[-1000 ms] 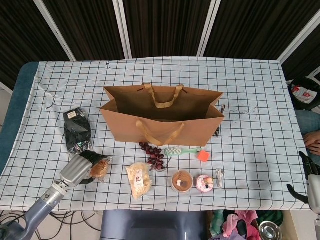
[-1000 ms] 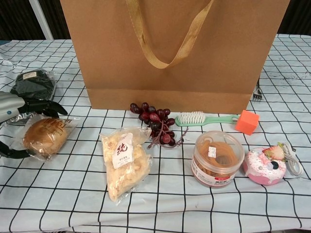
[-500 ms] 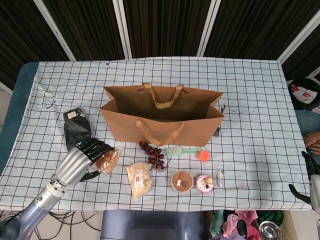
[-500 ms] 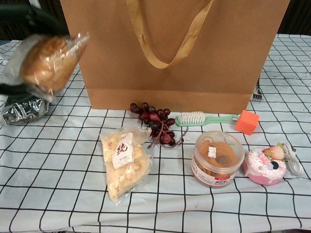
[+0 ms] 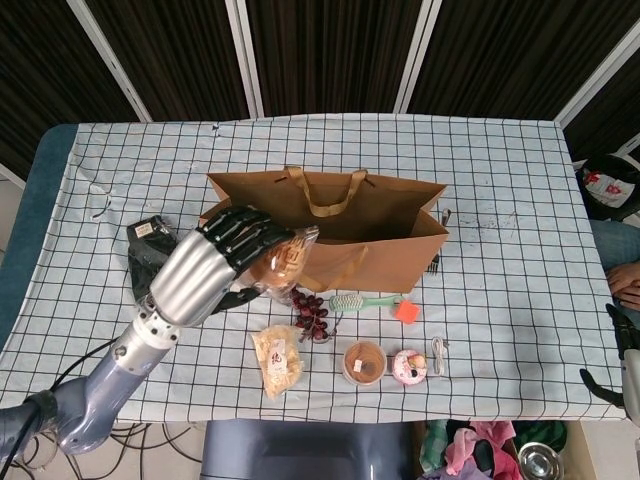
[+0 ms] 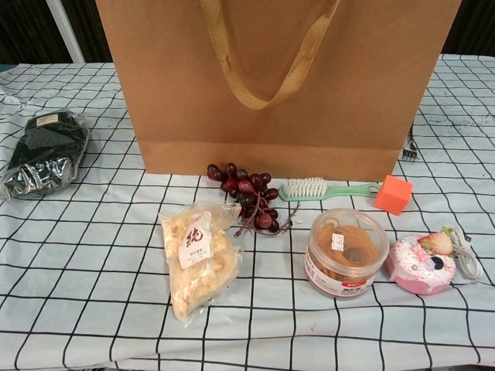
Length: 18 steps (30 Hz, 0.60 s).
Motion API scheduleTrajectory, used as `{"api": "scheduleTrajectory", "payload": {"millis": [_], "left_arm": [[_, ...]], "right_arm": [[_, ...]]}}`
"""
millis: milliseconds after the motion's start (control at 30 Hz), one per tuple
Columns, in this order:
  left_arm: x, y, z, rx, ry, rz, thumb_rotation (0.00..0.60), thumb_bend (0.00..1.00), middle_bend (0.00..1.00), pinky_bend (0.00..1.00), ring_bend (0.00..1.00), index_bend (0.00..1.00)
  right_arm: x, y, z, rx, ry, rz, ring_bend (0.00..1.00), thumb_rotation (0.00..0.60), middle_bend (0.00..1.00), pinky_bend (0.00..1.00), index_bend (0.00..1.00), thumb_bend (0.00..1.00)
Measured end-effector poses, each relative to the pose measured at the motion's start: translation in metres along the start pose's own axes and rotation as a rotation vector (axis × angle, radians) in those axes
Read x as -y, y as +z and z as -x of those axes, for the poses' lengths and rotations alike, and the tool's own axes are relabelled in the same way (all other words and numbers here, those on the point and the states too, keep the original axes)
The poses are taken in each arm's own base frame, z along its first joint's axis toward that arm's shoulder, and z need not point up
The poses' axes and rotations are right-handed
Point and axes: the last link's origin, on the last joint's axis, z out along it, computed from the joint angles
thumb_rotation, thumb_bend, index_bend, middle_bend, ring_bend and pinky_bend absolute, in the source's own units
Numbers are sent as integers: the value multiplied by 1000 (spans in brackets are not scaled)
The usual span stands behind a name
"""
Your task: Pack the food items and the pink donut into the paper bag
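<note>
My left hand is raised in front of the left end of the open brown paper bag and grips a plastic-wrapped bun. Neither hand shows in the chest view. In front of the bag on the checked cloth lie dark grapes, a clear pastry packet, a cookie tub and the pink donut. My right hand hangs off the table's right edge, fingers apart, holding nothing.
A dark foil packet lies left of the bag. A green brush, an orange block and a white cable lie near the food. A fork sits at the bag's right end.
My left hand lifted the wrapped bun off the cloth and carried it up and right to the bag's left front, out of the chest view. The right hand barely moved.
</note>
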Motion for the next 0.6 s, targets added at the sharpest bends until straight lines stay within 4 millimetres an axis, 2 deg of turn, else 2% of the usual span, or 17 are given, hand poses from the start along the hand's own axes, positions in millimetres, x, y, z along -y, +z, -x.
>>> {"api": "scheduleTrajectory", "payload": {"millis": [67, 267, 500, 600], "left_arm": [[-5, 28, 6, 15, -3, 3, 600, 278, 328, 304, 240, 235], [-11, 78, 27, 66, 49, -27, 600, 275, 327, 304, 240, 235], [-7, 108, 50, 110, 92, -101, 600, 270, 323, 301, 239, 237], [-5, 111, 56, 126, 99, -117, 600, 193, 292, 274, 206, 213]], "right_arm": [[-1, 1, 0, 0, 0, 6, 241, 600, 145, 231, 51, 178], [-5, 2, -1, -7, 3, 19, 242, 600, 145, 231, 51, 177], [-9, 2, -2, -12, 7, 35, 241, 600, 145, 231, 51, 178], [-11, 3, -3, -12, 7, 41, 242, 600, 145, 231, 51, 178]]}}
